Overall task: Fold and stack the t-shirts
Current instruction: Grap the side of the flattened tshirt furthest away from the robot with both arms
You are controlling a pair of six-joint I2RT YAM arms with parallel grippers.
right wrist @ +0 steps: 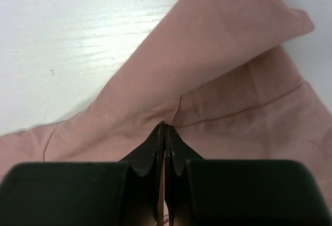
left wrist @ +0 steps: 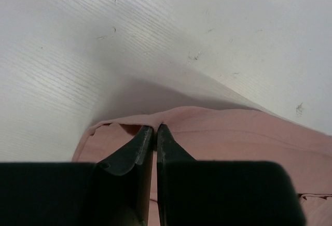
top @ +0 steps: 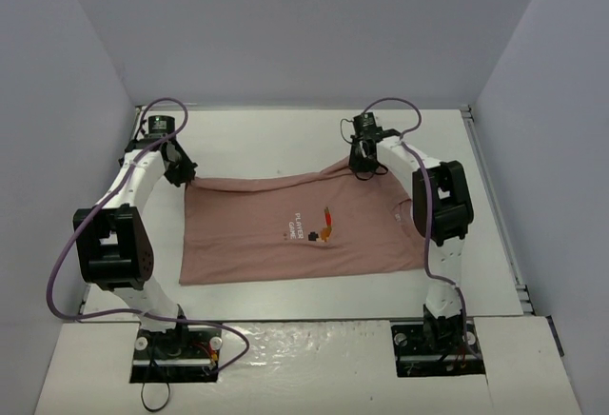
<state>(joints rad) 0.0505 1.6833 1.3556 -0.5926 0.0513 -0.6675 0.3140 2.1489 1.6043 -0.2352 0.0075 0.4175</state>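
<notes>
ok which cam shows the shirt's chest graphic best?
Top external. The whole t-shirt is spread out there, so the chest graphic shows, small but unblocked. Left wrist shows only plain pink cloth at the left gripper; right wrist only plain cloth pinched by the right gripper. No graphic in either.

The left gripper point(left wrist: 154, 128) fills the bottom of the view. Its two dark fingers point(left wrist: 132, 151) are pressed nearly together, with only a thin slit between them. Their tips pinch the folded edge of a dusty-pink t-shirt point(left wrist: 233, 132), which bunches slightly at the grip. The cloth spreads away to the right and lower right. Beyond it lies a white table point(left wrist: 104, 39) with fine grain lines, a few small scuffs, and a soft shadow just past the shirt's edge.
</notes>
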